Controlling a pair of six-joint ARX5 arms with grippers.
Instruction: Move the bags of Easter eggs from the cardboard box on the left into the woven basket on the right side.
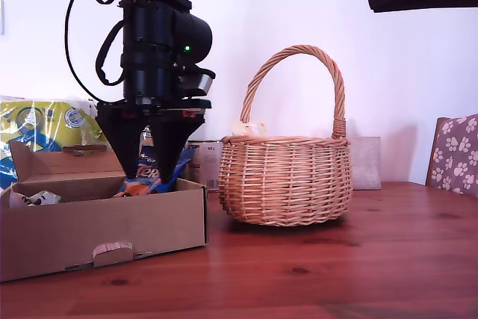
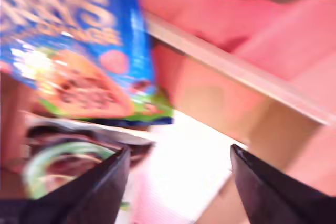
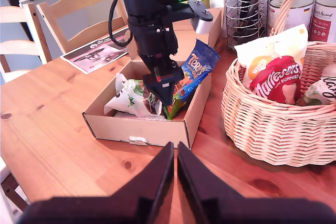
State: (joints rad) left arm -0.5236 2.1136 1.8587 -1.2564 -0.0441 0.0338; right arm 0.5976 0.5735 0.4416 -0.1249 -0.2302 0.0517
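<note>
The woven basket (image 1: 287, 181) stands on the exterior view's right with several bags (image 3: 277, 74) in it. The cardboard box (image 1: 104, 222) sits just beside it on that view's left. In the box leans the blue bag (image 3: 195, 66) — my first gripper (image 2: 178, 156) hangs over it, jaws spread, holding nothing. My second gripper (image 3: 174, 150) hovers nearer, jaws pressed together, empty. The risks I see: glossy film slipping from a shallow pinch, or a finger snagging the wall and dragging the box.
</note>
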